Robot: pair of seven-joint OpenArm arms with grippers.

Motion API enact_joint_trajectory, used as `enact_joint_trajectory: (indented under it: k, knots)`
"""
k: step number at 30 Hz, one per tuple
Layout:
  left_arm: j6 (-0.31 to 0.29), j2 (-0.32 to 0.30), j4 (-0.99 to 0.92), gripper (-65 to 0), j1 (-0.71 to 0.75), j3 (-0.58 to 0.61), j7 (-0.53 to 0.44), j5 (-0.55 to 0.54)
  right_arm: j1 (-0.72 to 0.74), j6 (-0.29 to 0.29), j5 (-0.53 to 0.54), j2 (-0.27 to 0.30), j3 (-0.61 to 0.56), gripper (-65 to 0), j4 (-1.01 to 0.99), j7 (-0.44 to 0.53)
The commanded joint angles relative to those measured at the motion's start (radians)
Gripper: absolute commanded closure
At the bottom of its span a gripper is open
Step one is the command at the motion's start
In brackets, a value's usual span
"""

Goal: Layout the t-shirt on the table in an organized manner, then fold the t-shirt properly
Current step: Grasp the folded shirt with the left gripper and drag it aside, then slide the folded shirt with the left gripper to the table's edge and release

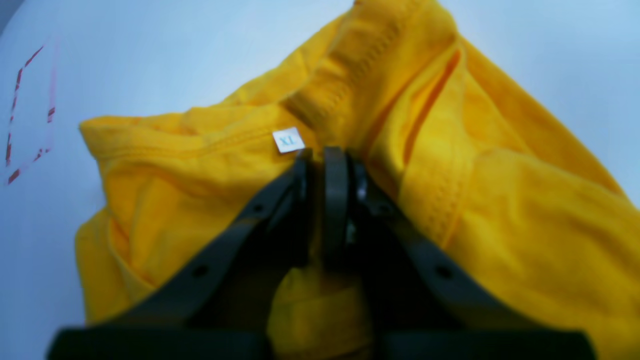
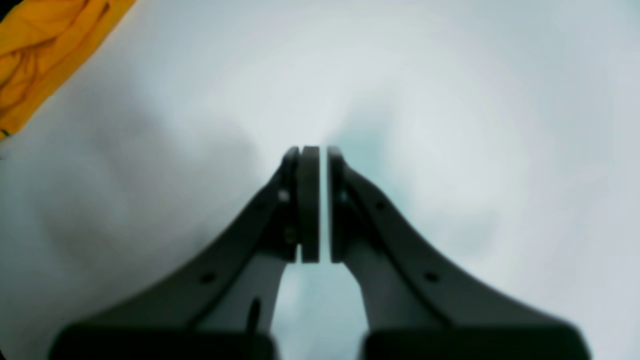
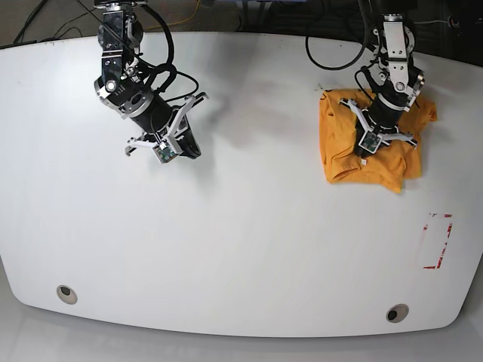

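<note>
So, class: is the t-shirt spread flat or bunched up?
Bunched up: the t-shirt lies in a crumpled heap with overlapping folds, covering one small patch of the table.

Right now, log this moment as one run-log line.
crumpled orange-yellow cotton t-shirt: bunched, unfolded | left gripper: shut on t-shirt near neck label | right gripper: shut, empty, over glossy white table

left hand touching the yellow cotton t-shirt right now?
Touching. In the left wrist view the closed left hand sits in the yellow cotton t-shirt beside its white XL label, fabric bunched between the fingers.
</note>
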Motion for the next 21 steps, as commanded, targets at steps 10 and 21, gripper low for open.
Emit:
enact_joint_trajectory:
  k: [10,21]
  knots:
    - [-0.004,0.057,0.182,-2.2,0.003,-0.003,0.022,0.011,0.004,-0.003,0.017,0.006,0.003,-2.0,0.026,0.026]
    - [0.0,0.18,0.25,-2.2,0.062,0.113,0.022,0.021,0.007,-0.003,0.017,0.006,0.003,-2.0,0.025,0.026]
